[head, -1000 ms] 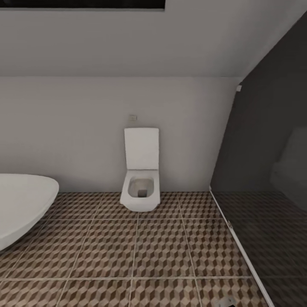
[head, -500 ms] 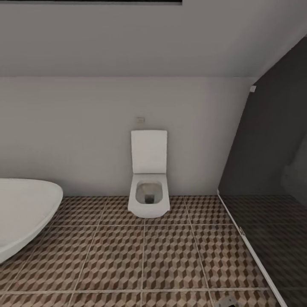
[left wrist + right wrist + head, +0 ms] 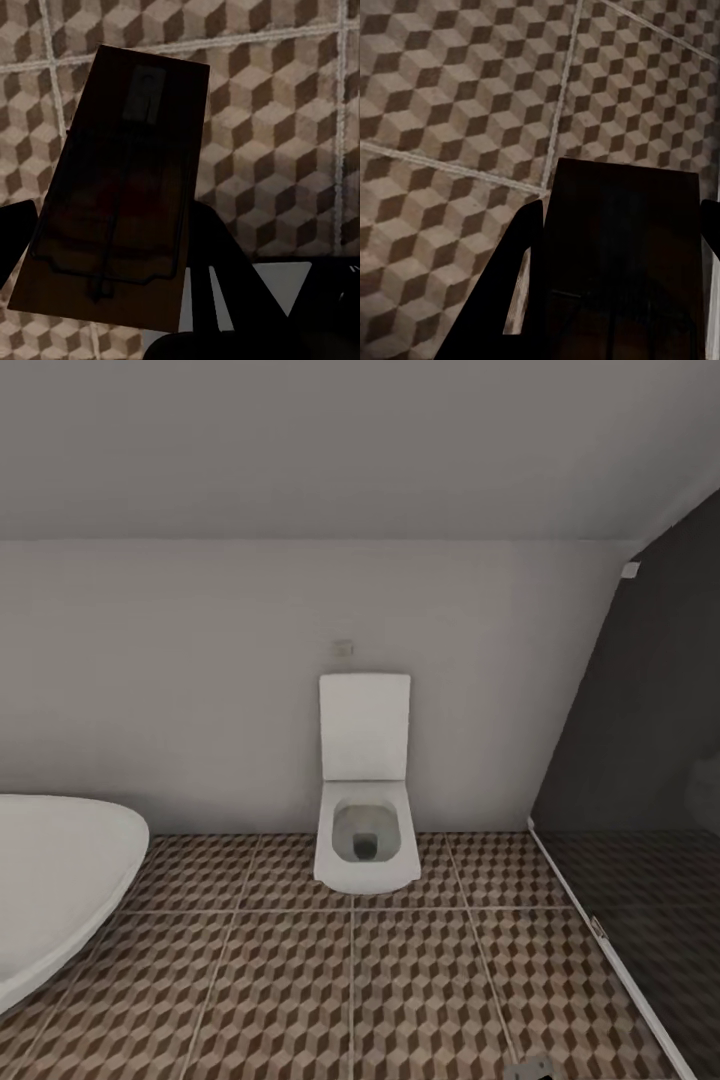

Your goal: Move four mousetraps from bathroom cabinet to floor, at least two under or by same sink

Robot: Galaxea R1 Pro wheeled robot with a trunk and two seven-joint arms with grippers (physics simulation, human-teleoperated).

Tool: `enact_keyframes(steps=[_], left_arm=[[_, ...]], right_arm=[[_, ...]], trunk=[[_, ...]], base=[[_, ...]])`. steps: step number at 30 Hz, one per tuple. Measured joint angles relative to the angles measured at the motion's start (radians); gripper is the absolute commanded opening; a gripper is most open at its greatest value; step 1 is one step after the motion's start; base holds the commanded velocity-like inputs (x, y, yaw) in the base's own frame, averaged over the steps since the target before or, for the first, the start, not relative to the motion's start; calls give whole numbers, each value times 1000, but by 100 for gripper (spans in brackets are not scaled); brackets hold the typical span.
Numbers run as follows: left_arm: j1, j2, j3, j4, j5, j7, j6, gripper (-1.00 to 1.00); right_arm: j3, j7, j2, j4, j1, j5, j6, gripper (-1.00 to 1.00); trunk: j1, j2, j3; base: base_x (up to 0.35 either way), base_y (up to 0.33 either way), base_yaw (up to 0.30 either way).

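- Evenly, softly lit at the head view, no hard shadows; slightly soft render
- Dim at both wrist views; held mousetraps (image 3: 112, 195) (image 3: 622, 255) in deep shadow

Floor (image 3: 400, 1000) open mid — toilet (image 3: 366, 847), tub (image 3: 50, 880) flank.

I'm looking into a home bathroom. A white wall-hung toilet (image 3: 366, 800) with its lid up sits against the pale wall at about 12 o'clock, a small plate (image 3: 343, 648) above it. The rim of a white oval bathtub (image 3: 55, 885) curves in at 8 o'clock. The bathroom floor (image 3: 300, 990) is large cube-patterned tiles. At 3 o'clock stands a dark glazed panel (image 3: 640, 810), probably a shower screen.
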Motion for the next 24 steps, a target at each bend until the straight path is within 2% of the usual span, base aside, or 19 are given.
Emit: enact_keyframes(steps=[19,24], left_arm=[[0,0,0,-1,-2,0,0,-100],[0,0,0,1,0,0,0,-100]], right_arm=[[0,0,1,20,0,1,0,-100],[0,-2,1,19,0,2,-1,-100]], trunk=[[0,0,0],[0,0,0]], base=[[316,81,0],[189,22,0]])
